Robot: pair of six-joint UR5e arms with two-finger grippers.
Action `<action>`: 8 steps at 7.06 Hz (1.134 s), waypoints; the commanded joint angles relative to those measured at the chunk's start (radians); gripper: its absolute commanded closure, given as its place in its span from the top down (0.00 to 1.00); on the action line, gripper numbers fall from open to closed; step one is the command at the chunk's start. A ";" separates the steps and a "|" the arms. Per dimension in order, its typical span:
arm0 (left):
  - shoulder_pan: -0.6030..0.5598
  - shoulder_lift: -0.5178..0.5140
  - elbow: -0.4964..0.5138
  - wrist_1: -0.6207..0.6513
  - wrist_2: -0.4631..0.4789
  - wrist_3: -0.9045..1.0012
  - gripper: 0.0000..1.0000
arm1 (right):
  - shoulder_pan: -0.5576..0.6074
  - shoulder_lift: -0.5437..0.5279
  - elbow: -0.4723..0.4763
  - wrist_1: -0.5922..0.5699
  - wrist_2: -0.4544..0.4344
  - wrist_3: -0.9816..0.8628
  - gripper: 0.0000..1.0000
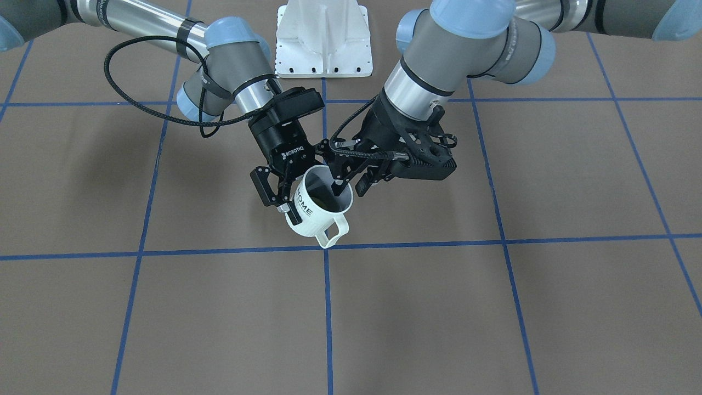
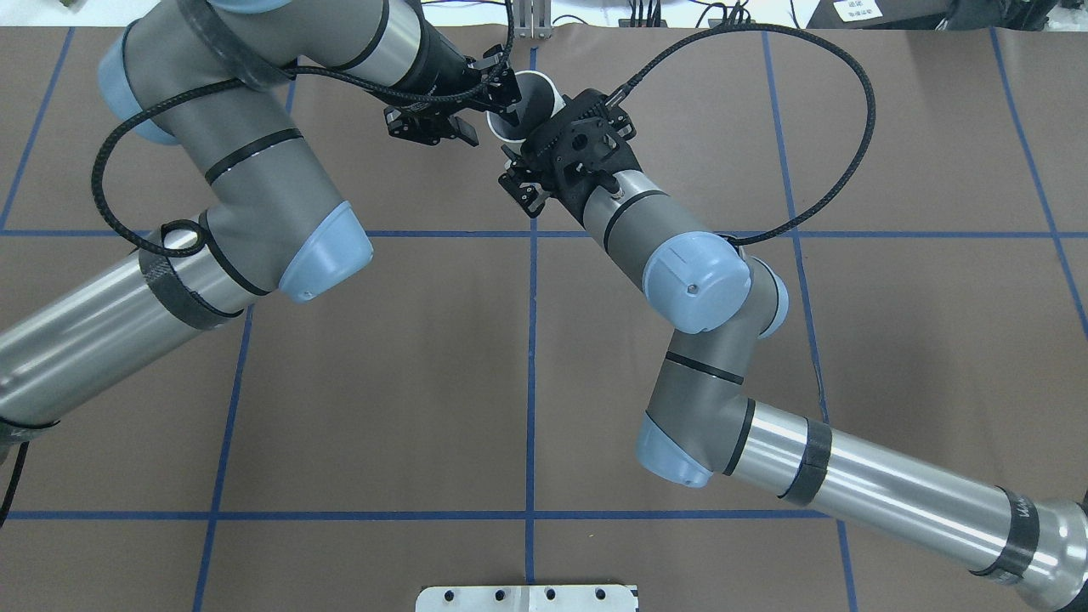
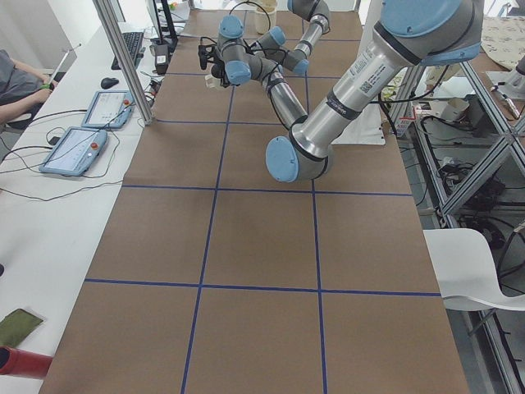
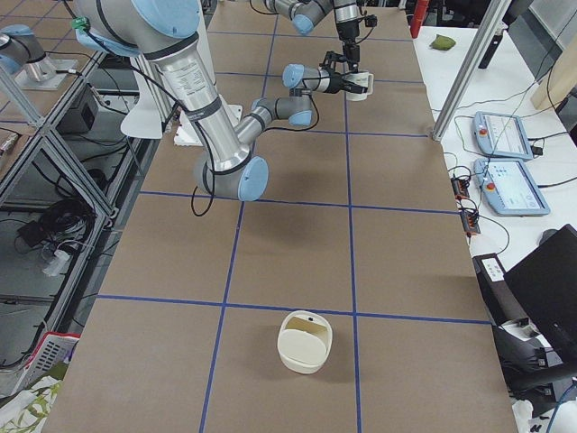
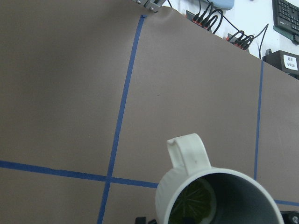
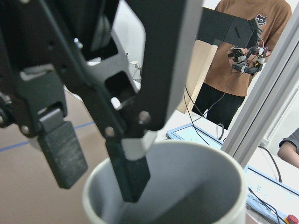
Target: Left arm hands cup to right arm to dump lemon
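Right gripper clamps the cup — one left-gripper finger inside its rim.

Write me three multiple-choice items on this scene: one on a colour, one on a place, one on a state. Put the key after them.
1. The tape lines on the table are:
A. red
B. blue
C. yellow

2. One of the left arm's jaws sits:
A. through the handle
B. flat on the table
C. inside the cup's mouth

3. The cup is:
A. held off the table, mouth up
B. upside down on the table
C. lying on its side on the table

Key: 1 B, the grid is blue in every view. 2 C, a black jaw dips past the rim in the front-facing view. 3 A, the jaws carry it and its grey inside faces up.
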 commanded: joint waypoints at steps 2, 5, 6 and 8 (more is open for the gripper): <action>-0.027 0.008 -0.026 0.008 -0.016 0.035 1.00 | -0.001 -0.008 0.001 0.000 0.001 -0.001 0.35; -0.193 0.173 -0.059 0.008 -0.176 0.255 1.00 | 0.037 -0.040 0.044 0.009 -0.002 0.013 0.29; -0.227 0.248 -0.090 0.008 -0.197 0.370 1.00 | 0.062 -0.100 0.108 0.008 -0.004 0.028 0.29; -0.306 0.329 -0.104 0.042 -0.217 0.534 1.00 | 0.109 -0.175 0.171 0.008 0.002 0.080 0.30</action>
